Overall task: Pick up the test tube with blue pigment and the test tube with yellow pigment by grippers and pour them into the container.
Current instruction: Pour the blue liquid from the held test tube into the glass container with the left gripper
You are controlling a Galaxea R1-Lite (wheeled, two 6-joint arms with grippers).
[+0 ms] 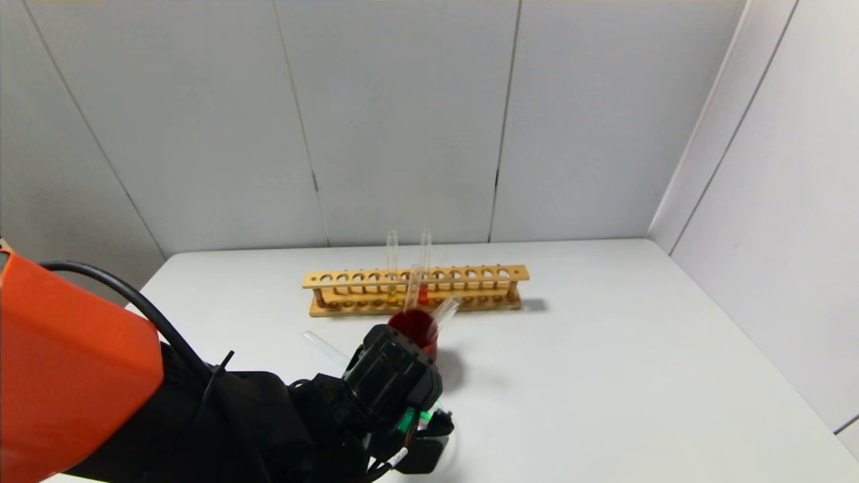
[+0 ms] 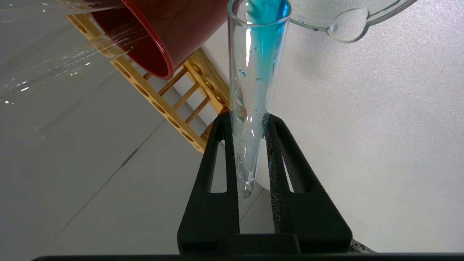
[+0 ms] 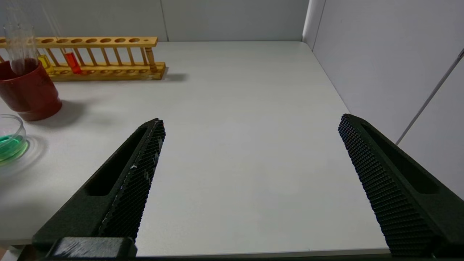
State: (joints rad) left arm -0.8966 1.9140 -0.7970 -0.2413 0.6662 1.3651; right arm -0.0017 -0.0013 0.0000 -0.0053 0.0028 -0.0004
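My left gripper point(image 2: 246, 117) is shut on the rounded end of the test tube with blue pigment point(image 2: 253, 72). The tube is tipped mouth-down, and blue liquid has gathered at its mouth by the spout of the container point(image 2: 344, 25). In the right wrist view the container point(image 3: 9, 139) holds green liquid. In the head view the left gripper point(image 1: 433, 429) hangs over the container, just in front of the red cup, and hides it. No lemon-yellow tipped tube shows. My right gripper point(image 3: 250, 121) is open and empty over the table's right front.
A red cup point(image 1: 416, 332) holding clear tubes stands right behind the container. The wooden rack point(image 1: 416, 288) behind it holds an amber-yellow tipped tube point(image 3: 45, 61) and an orange-red tipped tube point(image 3: 72, 61). A clear tube end point(image 1: 325, 349) shows left of my left wrist.
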